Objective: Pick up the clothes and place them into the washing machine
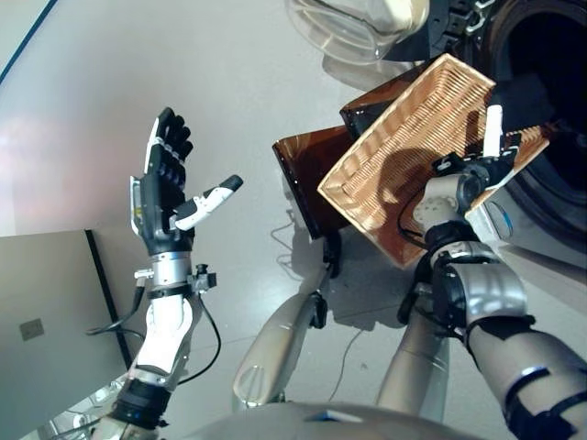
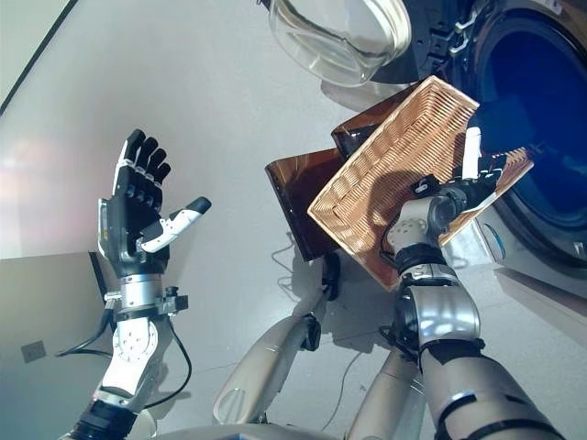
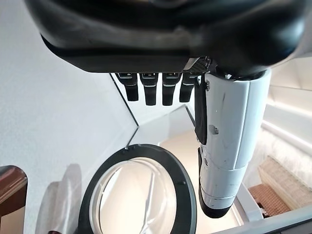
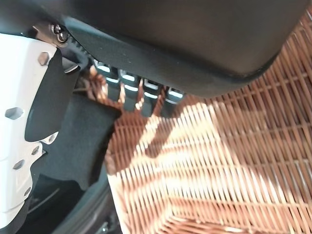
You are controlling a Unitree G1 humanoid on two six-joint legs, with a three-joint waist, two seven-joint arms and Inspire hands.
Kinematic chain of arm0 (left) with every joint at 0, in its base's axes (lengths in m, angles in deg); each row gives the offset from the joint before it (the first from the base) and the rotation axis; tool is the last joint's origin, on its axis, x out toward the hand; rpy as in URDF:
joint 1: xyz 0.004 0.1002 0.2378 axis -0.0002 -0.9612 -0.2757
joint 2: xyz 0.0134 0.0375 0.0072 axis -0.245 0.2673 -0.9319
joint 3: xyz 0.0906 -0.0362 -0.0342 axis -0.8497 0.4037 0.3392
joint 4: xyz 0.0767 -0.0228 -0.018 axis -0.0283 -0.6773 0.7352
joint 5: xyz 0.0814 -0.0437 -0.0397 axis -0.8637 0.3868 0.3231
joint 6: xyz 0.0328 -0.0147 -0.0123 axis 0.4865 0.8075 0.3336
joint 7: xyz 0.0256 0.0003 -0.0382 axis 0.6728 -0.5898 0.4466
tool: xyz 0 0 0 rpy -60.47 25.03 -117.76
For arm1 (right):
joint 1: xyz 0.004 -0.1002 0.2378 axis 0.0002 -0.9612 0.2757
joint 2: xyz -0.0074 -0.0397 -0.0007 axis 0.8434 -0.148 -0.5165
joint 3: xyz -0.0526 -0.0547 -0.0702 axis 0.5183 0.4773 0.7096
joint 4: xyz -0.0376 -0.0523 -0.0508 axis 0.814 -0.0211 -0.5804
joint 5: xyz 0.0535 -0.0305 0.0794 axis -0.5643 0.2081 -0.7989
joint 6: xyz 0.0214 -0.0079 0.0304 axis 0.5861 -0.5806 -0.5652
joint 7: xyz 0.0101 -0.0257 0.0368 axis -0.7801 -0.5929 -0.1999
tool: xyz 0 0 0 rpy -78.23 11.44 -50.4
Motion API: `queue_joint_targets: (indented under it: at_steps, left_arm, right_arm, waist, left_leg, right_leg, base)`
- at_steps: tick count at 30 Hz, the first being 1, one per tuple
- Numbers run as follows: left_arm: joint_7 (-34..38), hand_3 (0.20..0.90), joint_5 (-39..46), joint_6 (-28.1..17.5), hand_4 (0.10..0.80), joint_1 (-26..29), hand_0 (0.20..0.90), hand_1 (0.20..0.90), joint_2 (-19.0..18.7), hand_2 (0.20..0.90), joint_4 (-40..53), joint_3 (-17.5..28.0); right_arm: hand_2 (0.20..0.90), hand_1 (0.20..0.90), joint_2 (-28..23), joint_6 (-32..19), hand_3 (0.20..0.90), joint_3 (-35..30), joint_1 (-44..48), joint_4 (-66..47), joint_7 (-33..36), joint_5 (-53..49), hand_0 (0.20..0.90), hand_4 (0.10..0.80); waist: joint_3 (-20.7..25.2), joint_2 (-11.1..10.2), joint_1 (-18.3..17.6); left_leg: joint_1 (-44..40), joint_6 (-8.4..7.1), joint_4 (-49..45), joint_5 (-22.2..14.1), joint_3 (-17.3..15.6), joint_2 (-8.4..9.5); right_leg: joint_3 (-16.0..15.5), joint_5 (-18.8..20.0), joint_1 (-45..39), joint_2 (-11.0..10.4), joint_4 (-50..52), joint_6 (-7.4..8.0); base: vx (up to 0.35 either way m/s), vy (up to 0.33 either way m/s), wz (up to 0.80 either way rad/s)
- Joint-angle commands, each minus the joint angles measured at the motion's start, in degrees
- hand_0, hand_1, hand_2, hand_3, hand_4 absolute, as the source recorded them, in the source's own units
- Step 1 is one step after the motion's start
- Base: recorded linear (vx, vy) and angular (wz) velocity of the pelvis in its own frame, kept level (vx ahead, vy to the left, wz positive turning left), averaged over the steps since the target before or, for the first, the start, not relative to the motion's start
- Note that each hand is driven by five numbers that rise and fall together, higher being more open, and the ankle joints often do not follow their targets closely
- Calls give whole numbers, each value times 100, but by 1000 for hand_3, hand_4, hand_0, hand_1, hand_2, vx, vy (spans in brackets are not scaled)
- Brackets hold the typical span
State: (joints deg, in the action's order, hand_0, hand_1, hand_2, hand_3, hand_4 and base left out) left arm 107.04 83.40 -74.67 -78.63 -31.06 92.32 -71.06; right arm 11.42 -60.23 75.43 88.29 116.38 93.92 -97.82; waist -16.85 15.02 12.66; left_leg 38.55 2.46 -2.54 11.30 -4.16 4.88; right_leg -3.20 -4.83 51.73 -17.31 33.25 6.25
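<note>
The shallow wicker basket [image 1: 413,137] is tipped up off the dark brown box [image 1: 307,170], its far end against the washing machine's open drum [image 2: 541,101]. A dark cloth [image 2: 504,124] lies at the basket's far edge and hangs into the drum; it also shows in the right wrist view [image 4: 78,141]. My right hand [image 1: 463,183] is open over the basket's right part, thumb up and fingers [image 4: 131,90] straight over the wicker [image 4: 219,161]. My left hand [image 1: 165,188] is open and empty, raised over the floor on the left, with its fingers [image 3: 153,90] straight.
The machine's round glass door [image 1: 353,23] stands open at the top, left of the drum, and shows in the left wrist view [image 3: 141,195]. A grey panel [image 1: 46,312] lies at the lower left. Pale floor [image 1: 229,82] spreads between my left hand and the box.
</note>
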Motion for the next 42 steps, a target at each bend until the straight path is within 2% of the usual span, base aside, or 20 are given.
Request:
queue_joint_targets:
  at_steps: [1,4,5,6,7,8,9,11,12,16,18,19,20,22,23,24,30,39,42]
  left_arm:
    - [276,900,-132,-639,800,299,900,900,-82,900,570,404]
    - [270,900,-129,-665,800,301,900,900,-120,900,562,483]
    - [265,900,-117,-669,800,324,900,900,-131,900,569,513]
    - [207,900,-83,-713,800,334,900,900,-236,900,609,641]
    - [205,900,-54,-741,800,321,900,900,-237,900,641,689]
    - [200,900,-51,-738,800,331,900,900,-226,900,640,693]
    - [147,900,86,-716,800,286,900,900,-197,900,650,669]
    - [120,900,114,-726,800,281,900,900,-213,900,605,647]
    - [122,900,161,-705,800,285,900,900,-226,900,491,589]
    - [102,900,220,-702,800,344,900,900,-148,900,371,507]
    - [75,900,260,-718,800,401,900,900,-56,900,268,463]
    - [57,900,247,-711,800,462,900,900,34,900,161,479]
    - [57,900,245,-714,800,458,900,900,34,900,159,484]
    - [6,900,184,-704,800,460,900,900,156,900,128,450]
    - [6,900,184,-704,800,460,900,900,156,900,128,450]
    - [-30,900,158,-676,800,371,900,900,267,900,107,451]
    - [-9,900,78,-621,800,282,900,900,349,900,85,446]
    - [-37,900,112,-615,800,217,900,900,354,900,104,390]
    - [-46,900,109,-558,800,190,900,900,354,900,-12,348]
  right_arm:
    - [900,900,-429,-482,900,275,702,-372,-78,110,900,800]
    - [900,900,-813,-402,900,428,910,-412,45,408,900,800]
    - [900,900,-903,-417,900,502,953,-591,19,475,900,800]
    - [900,900,-1421,-406,900,850,1135,-1333,-57,732,900,800]
    - [900,900,-1634,-513,900,878,1250,-1708,26,787,900,800]
    - [900,900,-1634,-507,900,885,1251,-1734,60,812,900,800]
    - [900,900,-1859,-834,900,660,1303,-2483,235,869,900,800]
    - [900,900,-2015,-959,900,563,1278,-2809,309,955,900,800]
    - [900,900,-2064,-1156,900,516,1166,-3253,375,1040,900,800]
    - [900,900,-1539,-1138,900,429,729,-3280,273,1008,900,800]
    - [900,900,-1120,-898,900,504,394,-2685,254,1028,900,800]
    - [900,900,-806,-585,900,557,207,-2036,155,1052,900,800]
    - [900,900,-807,-586,900,560,217,-2014,126,1029,900,800]
    - [900,900,-361,-428,900,497,-75,-1485,-57,920,900,800]
    - [900,900,-361,-428,900,497,-75,-1485,-57,920,900,800]
    - [900,900,168,-378,900,415,-458,-1060,-212,729,900,800]
    - [900,900,833,-238,900,520,-1160,-742,-499,493,900,800]
    - [900,900,1138,-218,900,708,-1449,-774,-624,366,900,800]
    - [900,900,1239,-138,900,837,-1729,-805,-571,556,900,800]
  waist:
    - [-106,199,198]
    - [-55,221,216]
    - [1,203,213]
    - [1,166,189]
    - [6,157,158]
    - [40,141,165]
    - [53,134,102]
    - [120,108,101]
    - [131,143,71]
    - [169,178,52]
    - [175,175,28]
    - [167,188,18]
    - [164,188,13]
    - [158,226,13]
    - [158,226,13]
    - [157,221,5]
    - [76,105,-89]
    - [-37,-138,-187]
    - [-31,-297,-244]
  left_leg:
    - [555,-570,-1075,-1047,157,-287]
    - [568,-569,-1130,-1077,158,-258]
    - [506,-590,-1119,-1192,186,-242]
    - [522,-588,-1076,-1046,136,-252]
    - [495,-599,-1006,-1020,119,-252]
    - [434,-619,-982,-1130,151,-239]
    - [414,-597,-846,-980,79,-226]
    - [327,-610,-771,-1076,108,-197]
    - [320,-577,-662,-920,44,-175]
    - [194,-552,-574,-901,-5,-142]
    - [115,-550,-563,-909,-34,-141]
    - [80,-546,-566,-917,-65,-139]
    - [76,-546,-566,-917,-66,-140]
    - [44,-546,-544,-914,-76,-147]
    - [44,-546,-544,-914,-76,-147]
    - [5,-538,-530,-909,-65,-160]
    - [-79,-551,-506,-873,-26,-193]
    - [-156,-568,-476,-842,20,-242]
    - [-323,-550,-524,-876,48,-293]
  right_leg:
    - [-14,90,-416,30,-800,-51]
    - [47,51,-390,32,-716,-64]
    - [102,-62,-428,38,-711,-35]
    - [97,105,-367,27,-754,-52]
    - [115,141,-355,27,-783,-39]
    - [161,16,-403,29,-782,-6]
    - [143,154,-377,39,-881,-17]
    - [207,41,-431,35,-907,23]
    - [191,223,-395,28,-1002,20]
    - [227,295,-471,12,-1134,44]
    - [233,342,-569,8,-1229,46]
    - [223,397,-631,4,-1307,52]
    - [222,402,-639,6,-1317,52]
    - [201,436,-717,3,-1403,51]
    - [201,436,-717,3,-1403,51]
    - [179,443,-793,21,-1449,46]
    - [87,514,-1000,51,-1609,31]
    - [25,603,-1215,118,-1798,10]
    - [-20,593,-1453,158,-1803,-3]
  base:
    - [-79,19,9]
    - [71,1,11]
    - [56,25,11]
    - [45,46,1]
    - [33,37,-3]
    - [43,71,-11]
    - [136,34,-7]
    - [41,70,-5]
    - [-62,102,-2]
    - [-11,48,-12]
    - [-4,24,-13]
    - [-14,9,-10]
    - [-23,3,-11]
    - [-22,-1,-13]
    - [-24,-9,-16]
    - [-14,-11,-8]
    - [-17,-17,-2]
    - [-14,-22,1]
    - [26,-41,0]
